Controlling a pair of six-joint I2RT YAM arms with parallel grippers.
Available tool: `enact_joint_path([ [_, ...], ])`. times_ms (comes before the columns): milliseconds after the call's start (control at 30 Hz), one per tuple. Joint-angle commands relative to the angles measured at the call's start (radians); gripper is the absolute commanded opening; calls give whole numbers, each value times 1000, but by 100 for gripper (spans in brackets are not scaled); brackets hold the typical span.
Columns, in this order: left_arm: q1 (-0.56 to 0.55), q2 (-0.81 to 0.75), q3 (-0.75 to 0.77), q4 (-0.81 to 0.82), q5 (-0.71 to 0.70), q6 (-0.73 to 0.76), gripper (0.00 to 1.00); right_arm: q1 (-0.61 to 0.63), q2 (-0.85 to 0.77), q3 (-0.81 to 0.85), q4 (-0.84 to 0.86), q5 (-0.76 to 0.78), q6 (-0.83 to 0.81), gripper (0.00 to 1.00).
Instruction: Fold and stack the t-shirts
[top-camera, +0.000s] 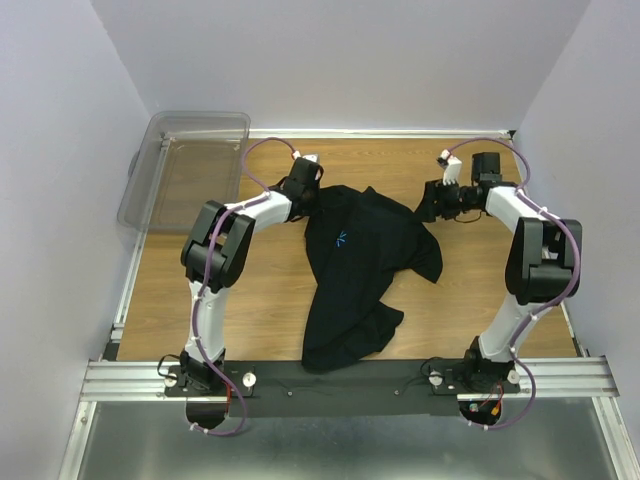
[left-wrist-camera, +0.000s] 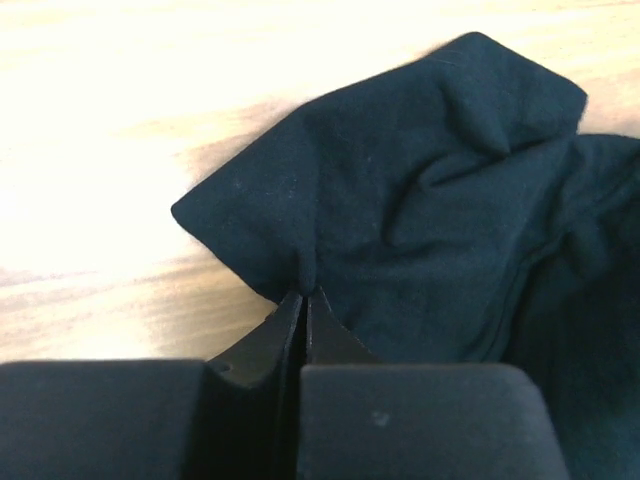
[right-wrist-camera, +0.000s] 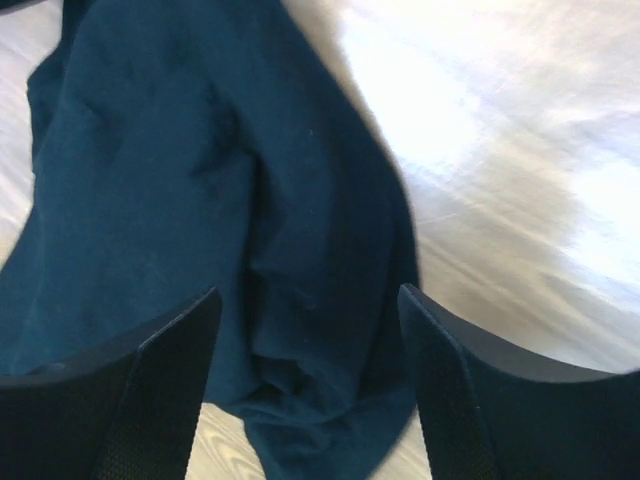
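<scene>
Now holds a far corner of the black t-shirt (top-camera: 350, 270) in the left gripper (left-wrist-camera: 305, 295), jaws pressed together on the cloth. Lies crumpled on the table (top-camera: 250, 300), long axis running from far to near edge. Hovers with the right gripper (right-wrist-camera: 308, 295) wide over the opposite far edge, cloth just below, not yet pinched.

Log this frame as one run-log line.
stage: grasp, pre-fold | left gripper: shut on t-shirt edge | right gripper: open, jaws apart over t-shirt | t-shirt: crumpled, unfolded
</scene>
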Motion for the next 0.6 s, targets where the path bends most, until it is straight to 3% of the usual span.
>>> enact_joint_path([
  [0,-2,-94,1,-26,29,10,3,4,90,42,-106,-77,-13,72],
  [100,-2,-146,2,-18,30,12,0,4,101,64,-120,-51,-8,50],
  [167,-2,-177,-8,-9,32,15,0,4,84,75,-123,-32,-17,7],
  [200,1,-214,-16,8,29,16,0,4,36,75,-121,-14,-19,1],
  [300,4,-332,-56,42,12,27,0,4,-99,59,-124,29,-62,1],
  [400,4,-519,-116,109,-10,50,0,4,-345,76,-190,79,-145,1],
  [467,4,-623,-149,155,-8,65,0,4,-512,129,-215,163,-181,1],
  [567,4,-879,-183,293,18,94,0,4,-627,301,-229,285,-182,0],
])
